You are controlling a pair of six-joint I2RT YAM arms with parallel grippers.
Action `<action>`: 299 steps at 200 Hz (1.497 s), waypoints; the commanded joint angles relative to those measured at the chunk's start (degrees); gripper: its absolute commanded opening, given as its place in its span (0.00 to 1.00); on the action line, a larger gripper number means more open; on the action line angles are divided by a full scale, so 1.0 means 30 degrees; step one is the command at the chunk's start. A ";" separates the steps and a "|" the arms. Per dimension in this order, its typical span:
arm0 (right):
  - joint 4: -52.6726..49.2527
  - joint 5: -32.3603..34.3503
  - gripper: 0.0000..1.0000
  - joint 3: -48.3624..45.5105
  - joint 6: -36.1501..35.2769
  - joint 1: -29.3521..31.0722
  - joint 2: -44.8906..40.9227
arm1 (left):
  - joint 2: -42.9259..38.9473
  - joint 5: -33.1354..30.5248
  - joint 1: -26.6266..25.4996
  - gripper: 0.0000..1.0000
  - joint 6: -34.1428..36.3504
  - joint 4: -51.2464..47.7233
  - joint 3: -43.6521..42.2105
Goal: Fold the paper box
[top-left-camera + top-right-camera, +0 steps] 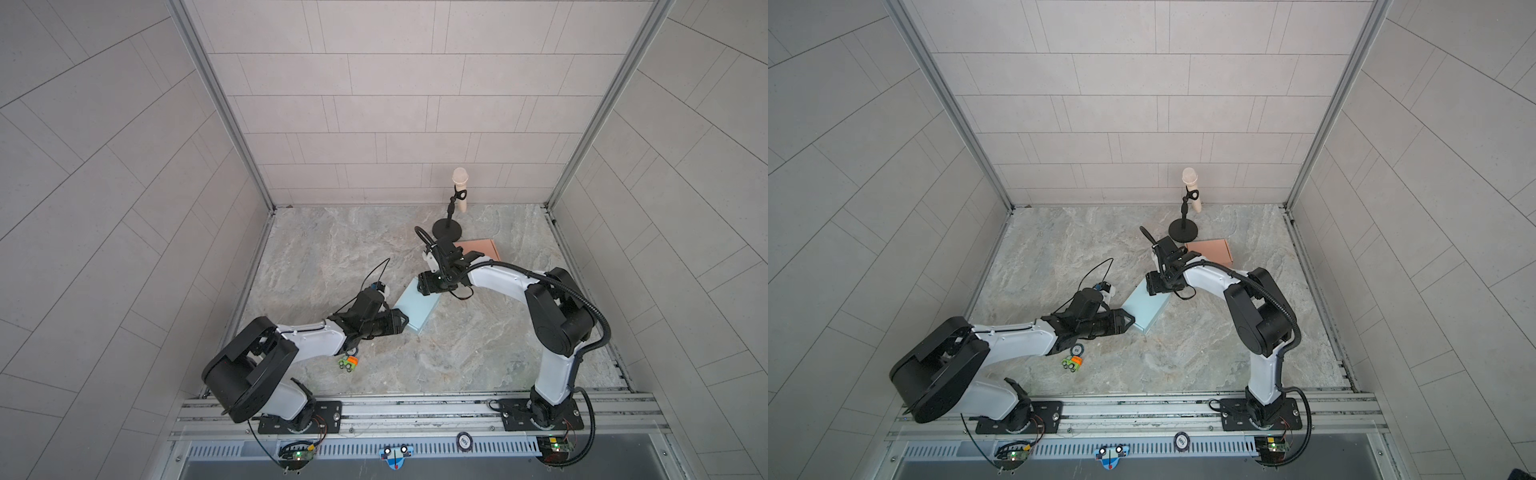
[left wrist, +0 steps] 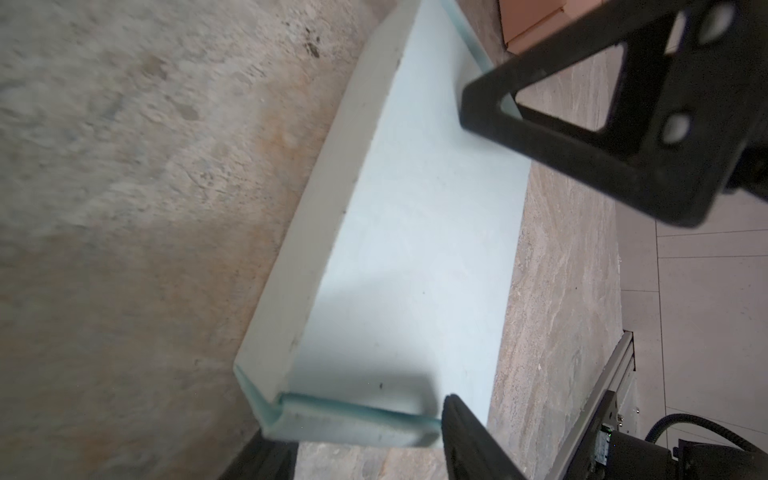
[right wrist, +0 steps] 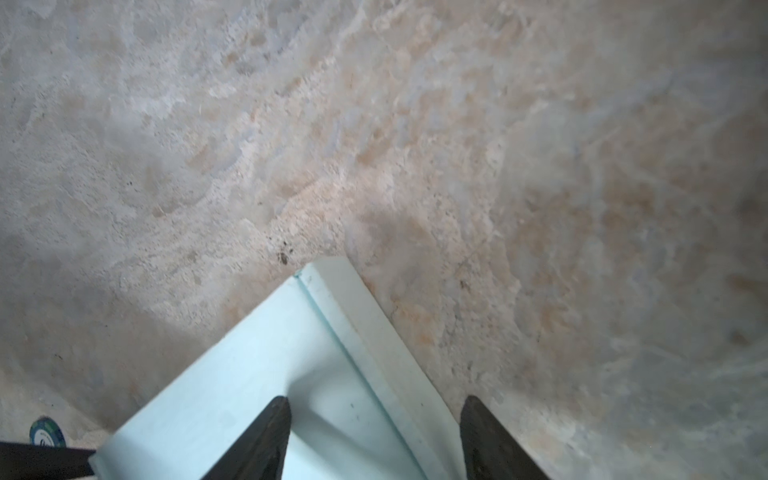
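Closing step on box [image 1: 415, 309]: right claw [image 3: 374, 401] spread astride far wall, left claw [image 2: 357, 419] apart at near end, grip unclear; next, press it flush.

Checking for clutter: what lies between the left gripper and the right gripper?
Only the light blue paper box, spanning from left gripper to right gripper, in both top views.
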 commanded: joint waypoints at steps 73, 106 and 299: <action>0.0365 -0.0136 0.67 -0.4475 0.1874 0.0942 -0.3509 | 0.1395 0.1348 0.1340 0.58 0.0689 0.0563 0.1665; 0.0752 0.0165 0.68 -0.5052 0.2323 0.1129 -0.4132 | 0.2025 0.1328 0.1783 0.56 0.1068 -0.0281 0.2575; 0.1183 -0.0697 0.67 0.3713 0.1535 0.0040 0.3182 | 0.7875 0.1501 0.5306 0.53 0.2372 -0.1647 0.9702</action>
